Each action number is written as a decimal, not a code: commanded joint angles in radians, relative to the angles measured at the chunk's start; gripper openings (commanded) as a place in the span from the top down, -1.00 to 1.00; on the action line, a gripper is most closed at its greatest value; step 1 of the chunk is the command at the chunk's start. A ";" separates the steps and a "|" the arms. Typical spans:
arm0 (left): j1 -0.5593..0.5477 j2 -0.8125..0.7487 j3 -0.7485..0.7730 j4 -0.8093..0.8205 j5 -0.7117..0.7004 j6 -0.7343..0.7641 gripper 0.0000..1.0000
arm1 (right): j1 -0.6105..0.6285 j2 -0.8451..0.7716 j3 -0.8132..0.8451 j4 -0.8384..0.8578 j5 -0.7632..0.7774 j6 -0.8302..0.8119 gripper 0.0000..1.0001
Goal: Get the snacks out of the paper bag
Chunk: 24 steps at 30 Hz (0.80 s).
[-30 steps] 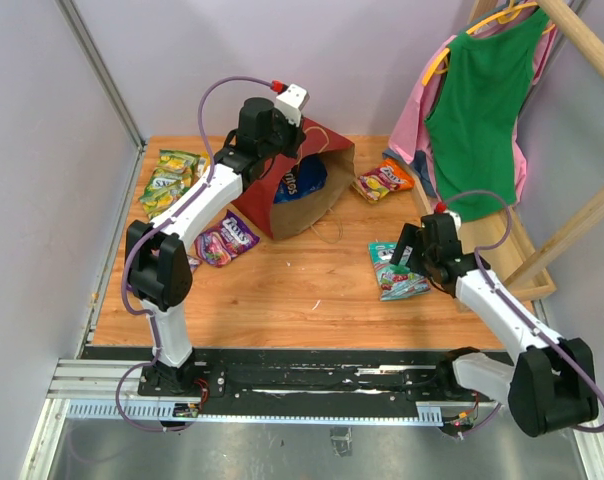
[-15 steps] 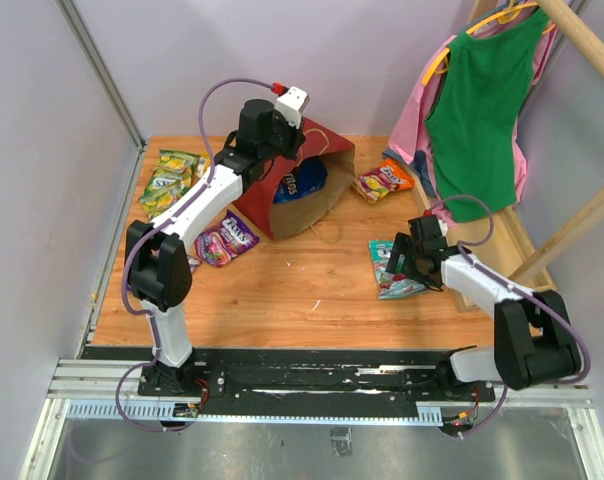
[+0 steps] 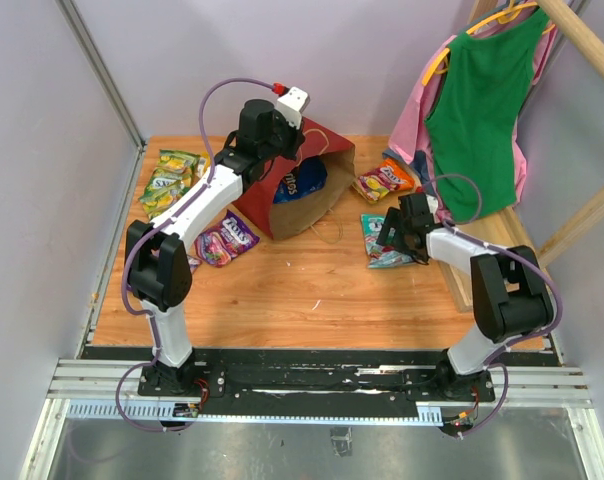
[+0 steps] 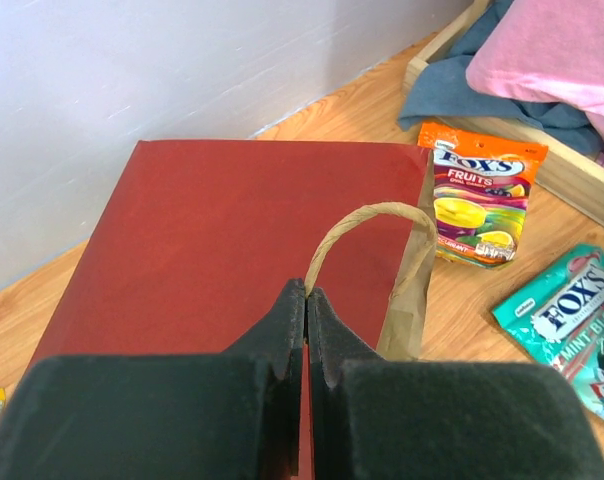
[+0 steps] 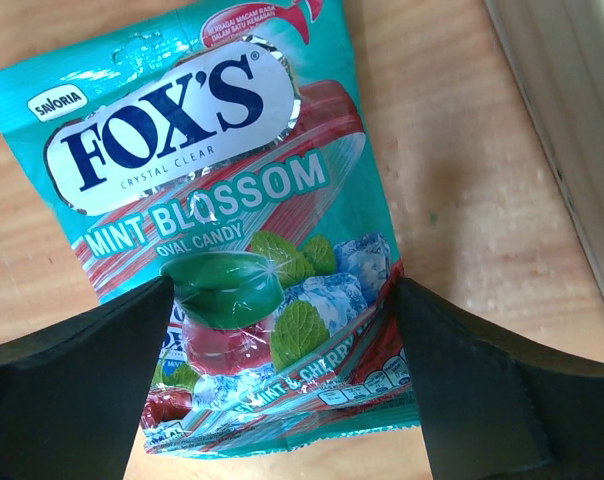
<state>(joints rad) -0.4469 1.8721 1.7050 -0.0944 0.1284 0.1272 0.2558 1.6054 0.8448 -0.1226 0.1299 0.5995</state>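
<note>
Found the right hand (image 3: pixel 390 240) right of centre in the top view, spread wide over a teal-white packet (image 3: pixel 372 228) lying flat on the wooden surface (image 3: pixel 312 290). Saw one finger at each side of the packet's lower end in the wrist view, gripping nothing; could not tell about contact with the foil. Spotted a purple packet (image 3: pixel 228 238) left of centre, just beside the left arm. Farther up, found the left hand (image 4: pixel 305 297) pinched fully shut on the upper side of the red paper bag (image 4: pixel 212 230), right at the foot of its beige loop handle (image 4: pixel 362 215). Saw the bag lying on its side, mouth toward the lower right. Made out the blue chip bag (image 3: pixel 302 180) inside that mouth. Noted an orange-red packet (image 3: pixel 385 180) right of the bag and green-yellow packets (image 3: pixel 170 180) at upper left, both out on the surface. Saw a green garment (image 3: pixel 482 110) hanging at upper right.
</note>
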 commanded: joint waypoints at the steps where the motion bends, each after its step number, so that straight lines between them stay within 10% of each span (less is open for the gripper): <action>1: 0.007 -0.048 -0.002 0.013 -0.002 0.013 0.99 | -0.032 0.103 0.037 -0.010 0.003 0.056 -0.87; 14: 0.008 -0.041 0.005 0.004 -0.010 0.016 0.99 | -0.071 0.202 0.320 -0.045 0.075 -0.038 -0.89; 24: 0.008 -0.038 0.009 0.008 -0.011 0.009 0.99 | -0.063 -0.103 0.222 0.050 -0.023 -0.034 -0.96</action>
<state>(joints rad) -0.4465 1.8709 1.7050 -0.1013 0.1238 0.1310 0.1970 1.6398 1.1221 -0.1314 0.1299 0.5568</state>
